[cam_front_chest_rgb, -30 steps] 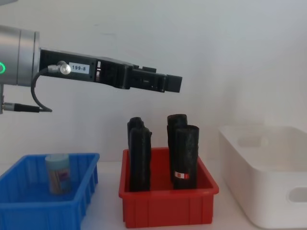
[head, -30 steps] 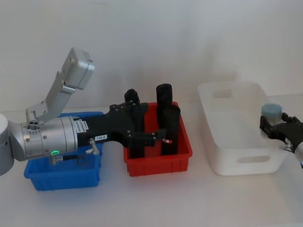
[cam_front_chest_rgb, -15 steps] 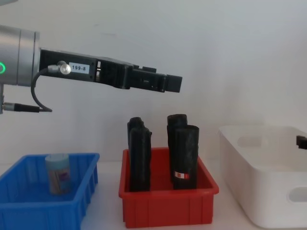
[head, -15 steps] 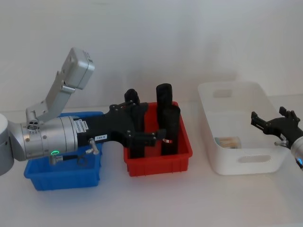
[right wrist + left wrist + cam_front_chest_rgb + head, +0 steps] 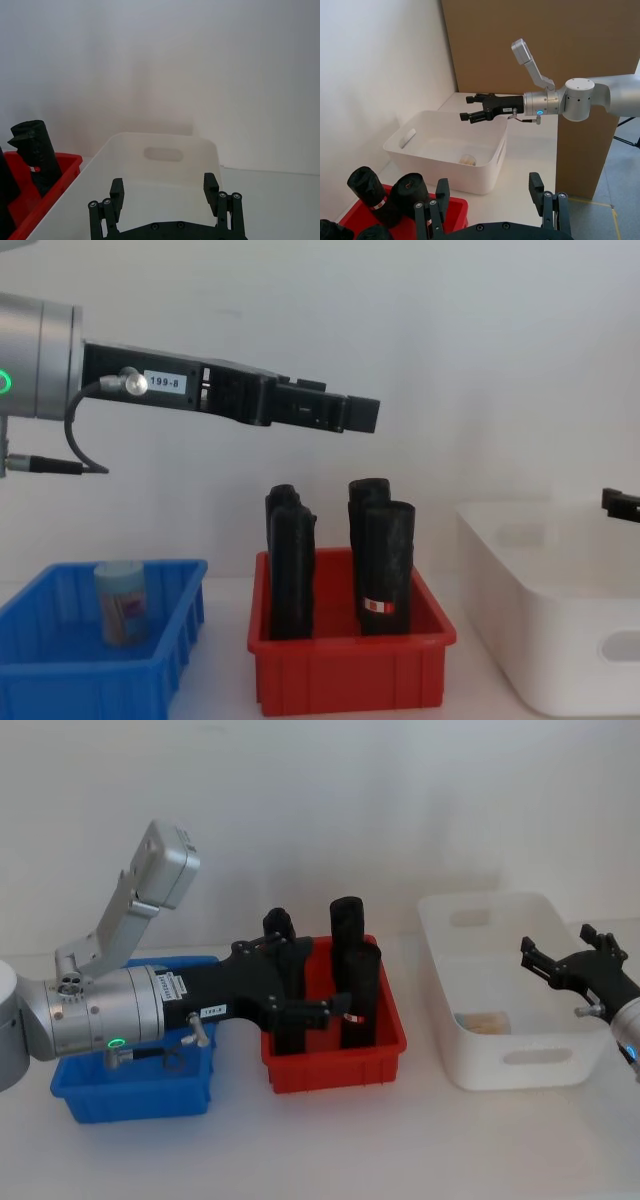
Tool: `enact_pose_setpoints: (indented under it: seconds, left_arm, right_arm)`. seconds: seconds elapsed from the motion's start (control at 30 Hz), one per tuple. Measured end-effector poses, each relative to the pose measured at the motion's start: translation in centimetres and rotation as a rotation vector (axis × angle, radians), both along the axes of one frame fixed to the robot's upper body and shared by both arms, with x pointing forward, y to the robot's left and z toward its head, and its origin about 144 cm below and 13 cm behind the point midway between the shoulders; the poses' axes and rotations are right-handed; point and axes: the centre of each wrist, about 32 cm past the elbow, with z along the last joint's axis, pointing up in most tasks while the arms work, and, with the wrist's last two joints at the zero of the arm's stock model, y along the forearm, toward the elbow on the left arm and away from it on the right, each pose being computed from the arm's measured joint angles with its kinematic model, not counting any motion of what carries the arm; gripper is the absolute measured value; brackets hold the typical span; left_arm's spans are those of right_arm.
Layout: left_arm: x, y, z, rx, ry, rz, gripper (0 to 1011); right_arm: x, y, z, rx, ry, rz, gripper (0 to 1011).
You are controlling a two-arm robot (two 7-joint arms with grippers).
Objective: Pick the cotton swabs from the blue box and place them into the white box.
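While the right gripper (image 5: 562,950) hangs spread wide and empty above the deep white plastic tub (image 5: 480,1065), a clear jar of cotton swabs (image 5: 483,1020) lies below it on the tub's floor. The left gripper (image 5: 489,187), likewise spread, hovers well left of the tub.

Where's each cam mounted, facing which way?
Head: looks down on blue box, red bin, white box; left gripper above red bin, right gripper at white box's right rim.
Chest: low, looks across the table; left arm enters from left.
Left wrist: faces white box and right gripper; own gripper in foreground.
Right wrist: faces back wall over white box; own gripper in foreground.
Shared: head and left wrist show cotton swabs in the white box.
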Motion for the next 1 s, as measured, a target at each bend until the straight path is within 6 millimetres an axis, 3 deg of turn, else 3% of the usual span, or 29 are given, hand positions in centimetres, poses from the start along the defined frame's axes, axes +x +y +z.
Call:
enact_pose_setpoints:
  seconds: [0.63,1.0]
  left_arm:
    - [0.0,-0.1,-0.1,0.000,-0.002,0.007,1004]
    - [-0.5,-0.9,-1.6,0.002,-0.032,0.086,1004]
  right_arm:
    - [-0.6,0.3,0.4,0.005,-0.048,0.025,1002]
    - [-2.6,1.6,0.2,-0.003,-0.047,0.044,1001]
